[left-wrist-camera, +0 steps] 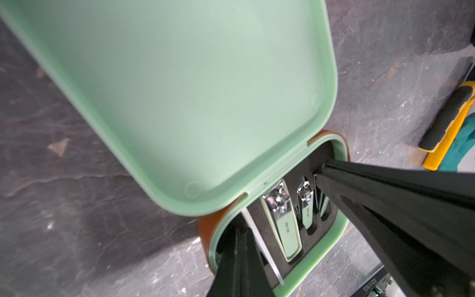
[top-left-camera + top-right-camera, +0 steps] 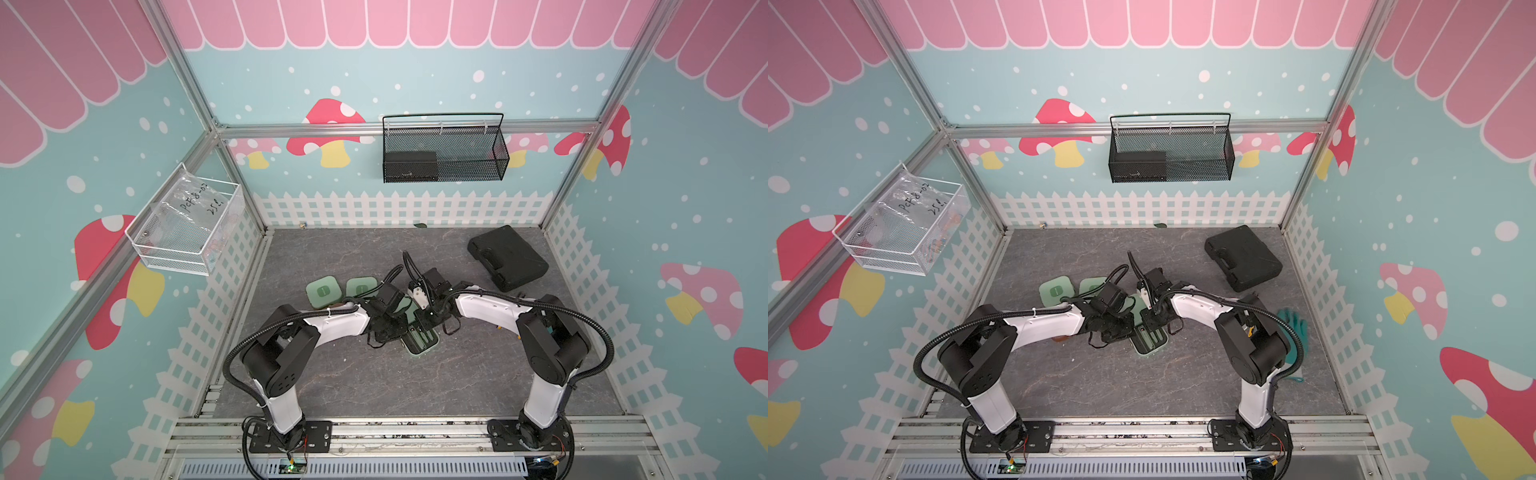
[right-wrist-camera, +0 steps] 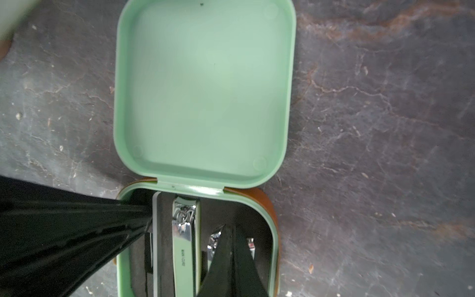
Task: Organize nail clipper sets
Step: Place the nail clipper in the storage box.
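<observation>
Claws closed: left claw (image 1: 237, 228), right claw (image 3: 227, 230), crowding open case (image 3: 205, 90); pliers (image 1: 447, 123), glove (image 2: 1293, 328) nearby.

black tool case (image 2: 508, 258): table (image 2: 332, 382), far-right | black mesh basket (image 2: 469, 156): back wall | white wire basket (image 2: 174, 258): left wall

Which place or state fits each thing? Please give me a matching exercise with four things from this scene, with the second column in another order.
Things:
1. mint green case with the brown base
2. large black tool case
3. black mesh basket
4. large nail clipper

Places or states:
A. hangs on the back wall
B. lies in a slot of the black insert
C. lid swung open
D. closed, on the table near its back right corner

Pairs: 1-C; 2-D; 3-A; 4-B
</observation>
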`<state>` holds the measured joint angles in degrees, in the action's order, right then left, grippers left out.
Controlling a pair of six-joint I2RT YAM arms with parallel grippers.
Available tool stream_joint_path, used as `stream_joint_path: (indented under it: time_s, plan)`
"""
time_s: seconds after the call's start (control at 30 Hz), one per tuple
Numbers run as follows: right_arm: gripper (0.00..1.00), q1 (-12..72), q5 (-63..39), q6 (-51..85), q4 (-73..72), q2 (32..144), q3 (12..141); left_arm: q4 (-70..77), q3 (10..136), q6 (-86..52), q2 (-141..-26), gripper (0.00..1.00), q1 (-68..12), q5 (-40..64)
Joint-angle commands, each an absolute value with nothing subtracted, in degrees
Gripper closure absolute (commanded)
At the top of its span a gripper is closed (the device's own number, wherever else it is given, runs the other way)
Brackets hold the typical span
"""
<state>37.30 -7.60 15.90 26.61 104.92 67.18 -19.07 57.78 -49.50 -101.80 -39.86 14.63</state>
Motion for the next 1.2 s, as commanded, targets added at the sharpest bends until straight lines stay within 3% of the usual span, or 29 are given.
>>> stream_joint_path:
  time_s: [0.0, 0.47, 0.83, 1.0, 1.17]
  plan:
    - [0.96, 37.0, -8.6, 16.0, 24.7, 105.7, 65.2, -21.6, 57.8, -49.8, -102.7, 1.0, -39.2, 13.5]
    - [0.96, 37.0, -11.4, 24.3, 14.0, 100.4, 47.2, -21.6, 57.8, -50.0, -102.7, 1.0, -39.2, 13.4]
    - [0.96, 37.2, -8.1, 31.1, 6.4, 97.6, 37.2, -20.9, 57.7, -50.4, -102.7, 1.0, -39.2, 13.4]
    - [0.95, 37.2, -7.9, 29.6, 9.0, 95.9, 40.1, -20.8, 57.5, -50.4, -102.6, 1.0, -39.3, 13.6]
    - [0.87, 37.2, -6.6, 25.7, 17.2, 90.5, 51.7, -20.8, 57.5, -50.5, -102.4, 1.0, -39.2, 13.5]
